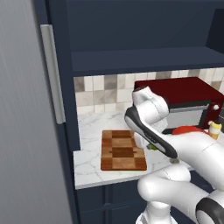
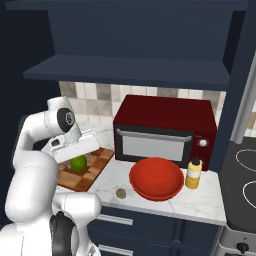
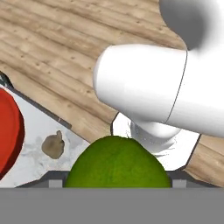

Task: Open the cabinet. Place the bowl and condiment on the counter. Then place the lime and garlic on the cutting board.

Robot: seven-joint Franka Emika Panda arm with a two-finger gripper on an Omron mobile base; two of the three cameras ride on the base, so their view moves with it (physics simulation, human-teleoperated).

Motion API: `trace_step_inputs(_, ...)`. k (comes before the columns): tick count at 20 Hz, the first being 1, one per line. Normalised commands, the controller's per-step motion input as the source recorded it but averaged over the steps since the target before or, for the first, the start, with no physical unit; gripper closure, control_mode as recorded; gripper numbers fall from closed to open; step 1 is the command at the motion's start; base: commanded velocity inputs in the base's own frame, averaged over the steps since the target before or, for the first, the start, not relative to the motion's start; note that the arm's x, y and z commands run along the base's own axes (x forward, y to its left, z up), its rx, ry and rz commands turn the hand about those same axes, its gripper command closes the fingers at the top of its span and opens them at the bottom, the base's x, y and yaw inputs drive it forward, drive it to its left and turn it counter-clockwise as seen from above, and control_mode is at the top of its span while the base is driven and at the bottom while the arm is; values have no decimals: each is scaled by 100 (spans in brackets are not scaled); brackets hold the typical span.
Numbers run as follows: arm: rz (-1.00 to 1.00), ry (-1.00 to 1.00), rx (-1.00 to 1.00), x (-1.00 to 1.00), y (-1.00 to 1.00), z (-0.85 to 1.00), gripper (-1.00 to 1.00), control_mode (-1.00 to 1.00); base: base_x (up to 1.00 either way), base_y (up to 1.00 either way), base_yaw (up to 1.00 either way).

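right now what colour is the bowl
Glossy red; the bowl shows best in the right base view.

The chequered cutting board (image 1: pixel 122 150) lies flat on the marble desk (image 1: pixel 89 168) to the left of the dark red microwave (image 1: pixel 186 100), while the white arm (image 1: pixel 151 127) half hides the red bowl (image 1: pixel 189 130) beside the yellow condiment (image 1: pixel 215 129).

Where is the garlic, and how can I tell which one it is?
Find the dark red microwave on the white marble counter. In front of it sits a wide red bowl, and the garlic lies on the marble just left of that bowl, near the counter's front edge. It is the small brownish-grey lump, duller than the green lime and yellow condiment bottle.
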Motion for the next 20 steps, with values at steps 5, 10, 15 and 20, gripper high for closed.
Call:
trace_step_inputs(5, 5, -13, 9, 4, 13, 0, 100, -100, 0, 0, 0)
trace_step_inputs(10, 7, -7, 11, 24, 14, 0, 100, -100, 0, 0, 0)
trace_step_inputs(15, 6, -2, 7, 42, 21, 0, 100, -100, 0, 0, 0)
trace_step_inputs(20, 4, 0, 0, 51, 35, -9, 100, -100, 0, 0, 0)
